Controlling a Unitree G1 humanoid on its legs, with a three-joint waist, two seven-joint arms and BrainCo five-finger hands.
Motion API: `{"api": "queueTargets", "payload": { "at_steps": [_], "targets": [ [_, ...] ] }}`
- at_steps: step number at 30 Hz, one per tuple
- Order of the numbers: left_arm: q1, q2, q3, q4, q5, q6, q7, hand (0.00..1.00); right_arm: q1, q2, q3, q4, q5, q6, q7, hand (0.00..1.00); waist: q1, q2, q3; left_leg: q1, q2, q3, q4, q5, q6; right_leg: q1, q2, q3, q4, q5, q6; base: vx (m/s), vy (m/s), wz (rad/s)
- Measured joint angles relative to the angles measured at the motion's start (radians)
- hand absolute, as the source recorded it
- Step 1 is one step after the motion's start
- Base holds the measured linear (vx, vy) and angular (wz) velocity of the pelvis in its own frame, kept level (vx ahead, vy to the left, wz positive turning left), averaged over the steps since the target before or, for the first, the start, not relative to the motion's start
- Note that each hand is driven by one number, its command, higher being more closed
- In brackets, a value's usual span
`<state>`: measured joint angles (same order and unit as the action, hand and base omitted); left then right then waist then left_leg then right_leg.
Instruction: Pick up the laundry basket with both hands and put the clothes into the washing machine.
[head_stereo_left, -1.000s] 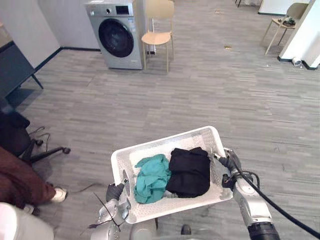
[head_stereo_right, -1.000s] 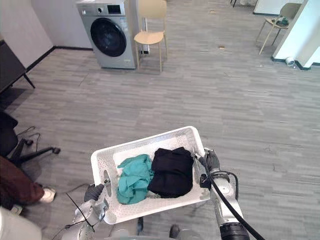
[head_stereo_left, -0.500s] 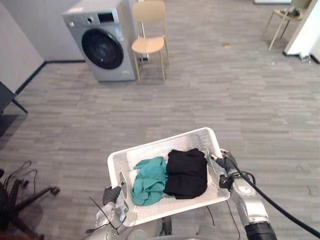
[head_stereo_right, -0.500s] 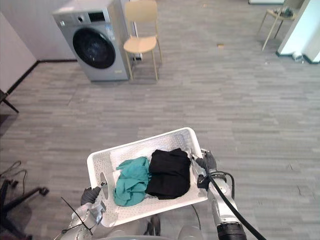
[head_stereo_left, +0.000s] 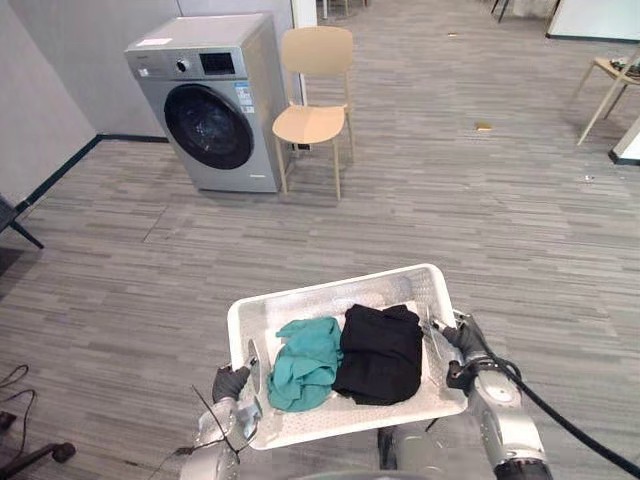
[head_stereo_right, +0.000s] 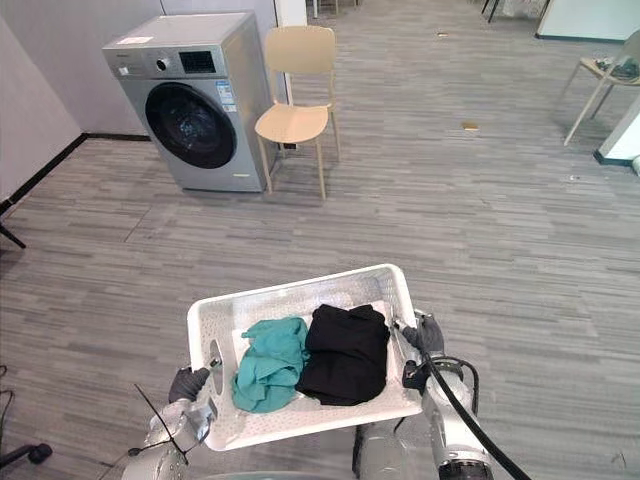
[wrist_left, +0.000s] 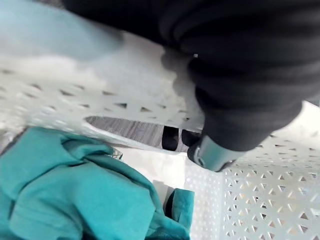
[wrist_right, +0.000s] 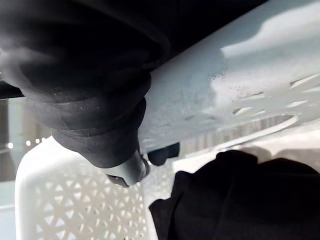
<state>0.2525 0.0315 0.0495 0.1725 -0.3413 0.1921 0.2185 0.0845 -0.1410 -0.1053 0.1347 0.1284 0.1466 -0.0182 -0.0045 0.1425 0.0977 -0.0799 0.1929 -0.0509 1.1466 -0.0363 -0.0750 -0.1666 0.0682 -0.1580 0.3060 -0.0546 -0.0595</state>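
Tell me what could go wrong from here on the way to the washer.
1. The washing machine door looks shut, and the left hand and right hand both grip the laundry basket by its handle slots, so no hand is free to open it.
2. The chair stands right beside the machine; the wide basket may knock it on approach.

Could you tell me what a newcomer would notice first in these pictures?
The white laundry basket, gripped at its ends by the left hand and the right hand, holds a teal garment beside a black garment. Farther off across the grey floor, a silver washing machine stands next to a pale wooden chair.
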Motion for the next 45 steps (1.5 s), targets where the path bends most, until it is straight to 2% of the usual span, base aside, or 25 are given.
{"api": "queueTargets", "payload": {
  "at_steps": [2,4,7,9,11,12,14,15,16,17,18,20,22,24,27,29,31,32,34,35,37,38,41,42,45],
  "targets": [
    [-0.011,0.001,-0.001,0.005,0.000,0.000,-0.001,1.00,-0.001,0.002,-0.004,-0.003,0.000,-0.003,-0.005,1.00,0.024,-0.030,0.028,-0.139,0.008,0.065,0.173,-0.080,0.106,0.182,0.017,0.035,-0.115,-0.022,-0.024,0.68,-0.158,-0.23],
    [-0.014,0.001,0.000,0.005,-0.001,-0.002,-0.001,1.00,-0.005,0.000,-0.004,-0.005,0.002,-0.008,-0.014,1.00,0.038,-0.049,0.034,-0.241,-0.013,0.123,0.066,-0.132,0.118,0.262,-0.001,0.061,-0.170,-0.050,-0.021,0.59,-0.074,-0.31],
    [-0.017,-0.012,0.003,0.005,-0.001,-0.001,-0.002,1.00,-0.011,-0.013,-0.003,-0.003,0.011,-0.008,-0.020,1.00,0.061,-0.047,0.037,-0.306,-0.078,0.176,-0.506,-0.126,0.068,0.327,-0.039,0.107,-0.182,-0.132,-0.007,0.47,0.044,-0.40],
    [-0.004,-0.037,0.005,-0.012,0.000,-0.001,-0.003,1.00,-0.014,-0.036,-0.003,-0.001,0.017,-0.012,-0.019,1.00,0.076,0.007,0.020,-0.301,-0.067,0.152,-0.909,-0.031,-0.060,0.382,-0.025,0.151,-0.237,-0.166,0.017,0.63,0.226,-0.54],
    [-0.003,-0.036,0.017,-0.012,0.001,0.001,-0.003,1.00,-0.025,-0.031,0.005,0.010,0.018,-0.009,-0.019,1.00,0.080,-0.001,0.018,-0.302,-0.079,0.169,-0.855,0.086,0.000,0.424,-0.057,0.177,-0.226,-0.212,0.050,0.54,0.249,-0.47],
    [0.001,-0.036,0.038,-0.013,0.000,0.001,-0.003,1.00,-0.035,-0.025,0.025,0.010,0.018,-0.009,-0.018,1.00,0.077,-0.051,-0.002,-0.295,-0.130,0.212,-0.830,0.095,0.105,0.423,-0.125,0.197,-0.182,-0.244,0.087,0.69,0.272,-0.25],
    [-0.006,-0.038,0.042,-0.017,0.000,0.001,-0.003,1.00,-0.047,-0.029,0.026,0.010,0.018,-0.009,-0.020,1.00,0.077,-0.080,-0.007,-0.295,-0.160,0.255,-0.773,0.039,0.153,0.384,-0.174,0.221,-0.079,-0.243,0.117,0.69,0.253,-0.24],
    [-0.007,-0.038,0.043,-0.017,0.000,0.001,-0.003,1.00,-0.054,-0.029,0.026,0.012,0.017,-0.009,-0.019,1.00,0.078,-0.099,-0.007,-0.273,-0.184,0.285,-0.746,-0.004,0.174,0.338,-0.207,0.241,0.064,-0.233,0.178,0.65,0.260,-0.26],
    [-0.009,-0.038,0.043,-0.017,0.000,0.001,-0.003,1.00,-0.058,-0.028,0.024,0.019,0.017,-0.009,-0.019,1.00,0.077,-0.108,-0.006,-0.232,-0.206,0.295,-0.749,-0.042,0.183,0.292,-0.217,0.256,0.202,-0.198,0.251,0.75,0.322,-0.17],
    [-0.010,-0.033,0.040,-0.017,0.000,0.001,-0.002,1.00,-0.059,-0.022,0.023,0.033,0.017,-0.014,-0.019,1.00,0.071,-0.112,-0.003,-0.161,-0.232,0.292,-0.766,-0.104,0.185,0.212,-0.228,0.275,0.427,-0.088,0.329,0.61,0.267,-0.02],
    [-0.012,-0.024,0.036,-0.016,0.000,0.001,-0.001,1.00,-0.057,-0.016,0.023,0.041,0.017,-0.016,-0.019,1.00,0.067,-0.119,0.001,-0.124,-0.246,0.288,-0.775,-0.121,0.193,0.176,-0.232,0.273,0.543,-0.031,0.333,0.56,0.213,0.21],
    [-0.009,-0.005,0.016,-0.016,0.001,0.002,0.000,1.00,-0.034,0.000,0.011,0.043,0.017,-0.017,-0.021,1.00,0.039,-0.119,0.006,0.018,-0.283,0.233,-0.807,-0.180,0.220,0.048,-0.205,0.234,0.860,-0.039,0.273,0.51,0.122,0.56],
    [-0.014,0.008,-0.008,-0.016,0.003,0.002,0.000,1.00,-0.016,0.009,-0.015,0.043,0.017,-0.023,-0.021,1.00,0.015,-0.103,0.014,0.111,-0.284,0.175,-0.851,-0.195,0.216,-0.050,-0.196,0.144,0.888,-0.105,0.166,0.50,0.056,0.77],
    [-0.019,0.030,-0.022,-0.015,0.003,0.004,0.000,1.00,0.002,0.030,-0.025,0.040,0.018,-0.023,-0.021,1.00,-0.013,-0.108,0.019,0.188,-0.280,0.114,-0.899,-0.196,0.215,-0.156,-0.200,0.083,0.783,-0.147,0.108,0.58,-0.010,0.93],
    [-0.018,0.043,-0.037,-0.014,0.003,0.012,0.000,1.00,0.025,0.037,-0.028,0.024,0.017,-0.019,-0.025,1.00,-0.031,-0.107,0.030,0.285,-0.258,0.072,-0.950,-0.221,0.183,-0.227,-0.207,0.051,0.515,-0.154,0.119,0.49,-0.086,0.72],
    [-0.019,0.061,-0.046,-0.016,0.002,0.014,0.000,1.00,0.037,0.056,-0.035,0.007,0.017,-0.010,-0.026,1.00,-0.031,-0.115,0.025,0.351,-0.240,0.046,-0.991,-0.272,0.151,-0.221,-0.212,-0.007,0.144,-0.049,0.116,0.62,-0.175,0.49],
    [-0.020,0.068,-0.048,-0.012,0.002,0.016,0.000,1.00,0.056,0.060,-0.039,0.001,0.017,-0.010,-0.026,1.00,-0.036,-0.111,0.017,0.394,-0.222,0.014,-1.007,-0.309,0.122,-0.211,-0.206,-0.035,0.086,0.107,0.067,0.44,-0.170,0.32],
    [-0.018,0.053,-0.048,-0.006,0.005,0.020,0.000,1.00,0.060,0.057,-0.047,0.003,0.017,-0.005,-0.027,1.00,-0.030,-0.087,0.012,0.401,-0.195,0.007,-0.984,-0.308,0.118,-0.212,-0.187,-0.049,0.116,0.073,0.049,0.56,-0.244,0.16],
    [-0.019,0.046,-0.051,-0.006,0.022,0.023,-0.001,1.00,0.071,0.056,-0.054,-0.002,0.017,-0.001,-0.026,1.00,-0.040,-0.067,0.011,0.314,-0.155,0.000,-0.773,-0.284,0.077,-0.183,-0.157,-0.084,0.134,0.012,0.023,0.68,-0.288,0.04],
    [-0.016,0.038,-0.050,-0.004,0.026,0.023,-0.001,1.00,0.075,0.054,-0.055,-0.003,0.017,0.000,-0.026,1.00,-0.037,-0.060,0.016,0.239,-0.133,-0.001,-0.577,-0.225,-0.013,-0.136,-0.126,-0.086,0.123,-0.014,0.007,0.58,-0.219,-0.26],
    [0.004,0.021,-0.044,-0.005,0.028,0.018,-0.002,1.00,0.080,0.044,-0.052,-0.014,0.017,0.000,-0.025,1.00,-0.018,-0.048,0.024,0.110,-0.099,0.000,-0.246,0.034,-0.064,-0.037,-0.065,-0.068,0.075,-0.055,-0.017,0.51,-0.160,-0.48],
    [0.009,0.011,-0.045,-0.005,0.028,0.014,-0.007,1.00,0.085,0.034,-0.053,-0.021,0.018,0.000,-0.024,1.00,-0.003,-0.037,0.027,0.047,-0.084,0.000,-0.095,0.068,-0.068,0.013,-0.041,-0.058,0.050,-0.068,-0.028,0.51,-0.072,-0.51],
    [0.001,0.012,-0.046,-0.005,0.028,0.014,-0.009,1.00,0.095,0.036,-0.057,-0.042,0.020,-0.001,-0.029,1.00,0.009,-0.067,0.050,-0.155,0.018,0.158,0.120,-0.048,0.102,0.175,-0.031,-0.020,-0.059,-0.077,-0.032,0.49,-0.070,-0.40],
    [-0.007,0.012,-0.047,-0.005,0.028,0.015,-0.010,1.00,0.101,0.036,-0.058,-0.046,0.025,-0.003,-0.033,1.00,0.010,-0.074,0.054,-0.175,0.041,0.193,0.100,-0.064,0.123,0.199,-0.037,-0.016,-0.077,-0.077,-0.032,0.44,-0.065,-0.27],
    [-0.024,0.008,-0.061,-0.004,0.029,0.021,-0.023,1.00,0.110,0.035,-0.088,-0.046,0.040,-0.004,-0.038,1.00,0.005,-0.089,0.067,-0.241,0.073,0.264,-0.176,-0.112,0.089,0.266,-0.086,-0.007,-0.121,-0.084,-0.019,0.40,0.064,-0.23]
  ]
}}
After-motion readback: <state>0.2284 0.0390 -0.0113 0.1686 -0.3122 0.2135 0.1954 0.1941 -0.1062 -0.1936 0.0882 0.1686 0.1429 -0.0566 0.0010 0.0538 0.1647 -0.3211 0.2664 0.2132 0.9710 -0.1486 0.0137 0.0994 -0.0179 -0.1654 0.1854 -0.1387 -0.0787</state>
